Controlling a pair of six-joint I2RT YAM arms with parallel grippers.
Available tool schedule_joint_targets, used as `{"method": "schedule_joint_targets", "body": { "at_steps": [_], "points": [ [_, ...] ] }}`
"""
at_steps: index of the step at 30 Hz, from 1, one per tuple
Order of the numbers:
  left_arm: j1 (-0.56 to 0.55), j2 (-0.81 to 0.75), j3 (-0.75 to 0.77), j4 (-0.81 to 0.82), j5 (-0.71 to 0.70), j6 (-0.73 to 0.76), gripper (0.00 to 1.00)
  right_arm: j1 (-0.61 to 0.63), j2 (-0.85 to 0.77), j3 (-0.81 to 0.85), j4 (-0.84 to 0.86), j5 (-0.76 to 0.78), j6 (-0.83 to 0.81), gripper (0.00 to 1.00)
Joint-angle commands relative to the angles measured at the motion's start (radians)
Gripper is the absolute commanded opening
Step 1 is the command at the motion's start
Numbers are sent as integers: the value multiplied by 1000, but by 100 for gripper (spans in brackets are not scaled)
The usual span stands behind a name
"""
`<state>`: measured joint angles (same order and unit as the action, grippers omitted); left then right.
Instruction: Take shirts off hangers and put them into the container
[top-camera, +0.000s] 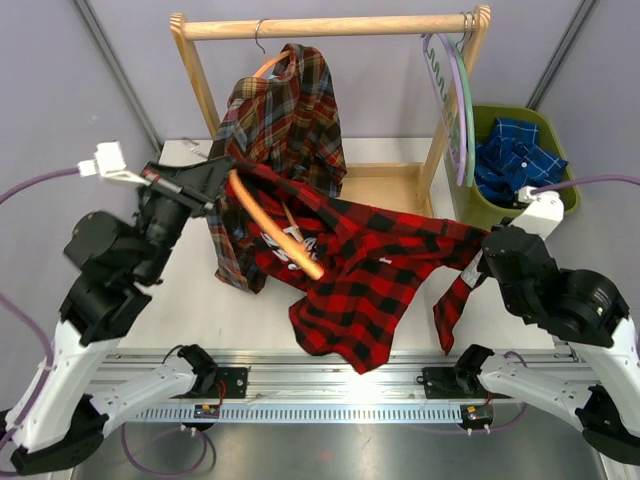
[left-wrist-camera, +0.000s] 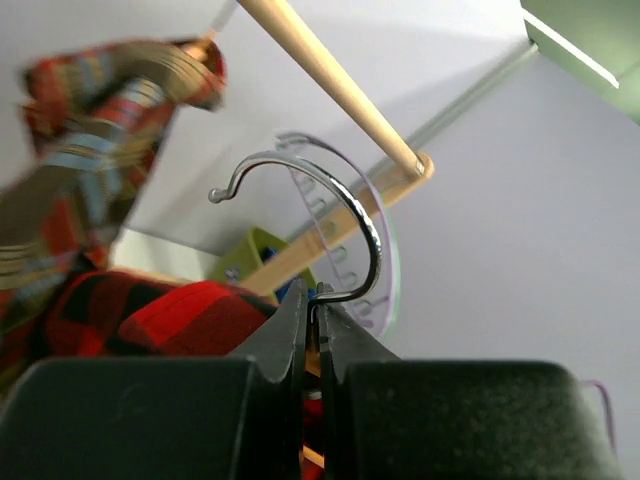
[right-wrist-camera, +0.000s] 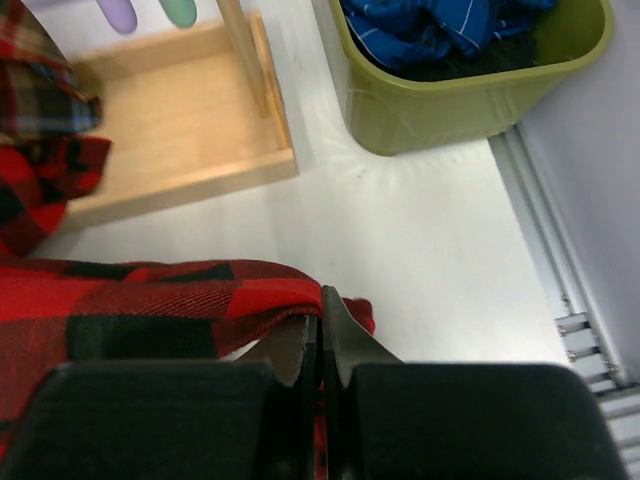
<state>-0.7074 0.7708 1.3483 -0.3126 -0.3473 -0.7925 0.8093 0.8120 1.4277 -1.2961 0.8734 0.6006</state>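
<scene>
We are midway through pulling the red shirt (top-camera: 370, 270) off the orange hanger (top-camera: 270, 225). Our left gripper (left-wrist-camera: 312, 320) is clamped on the hanger's neck under its metal hook (left-wrist-camera: 370, 230), and our right gripper (right-wrist-camera: 320, 330) pinches the shirt's edge, the cloth sagging over the table (top-camera: 200, 300). Next, we judge, the right lets go of it; the tartan shirt (top-camera: 290, 110) hangs on the rail (top-camera: 330, 27).

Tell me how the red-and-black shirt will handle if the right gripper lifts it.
Probably floppy: the red-and-black shirt sags in loose folds. Pinched at one edge by the right gripper, it would likely hang and trail. The orange hanger in its collar may snag it.
</scene>
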Motion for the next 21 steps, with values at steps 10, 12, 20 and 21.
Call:
{"method": "schedule_joint_targets", "body": {
  "at_steps": [10,12,20,21],
  "points": [
    [-214,231,-49,130,485,-266,0,-13,75,-26,101,-63,-179,0],
    [-236,236,-57,132,493,-271,0,-13,93,-23,113,-76,-186,0],
    [-253,228,-68,187,510,-234,0,-12,125,-26,165,-204,-232,3],
    [-259,245,-45,137,499,-168,0,-13,128,-23,178,-236,-236,7]
  ]
}}
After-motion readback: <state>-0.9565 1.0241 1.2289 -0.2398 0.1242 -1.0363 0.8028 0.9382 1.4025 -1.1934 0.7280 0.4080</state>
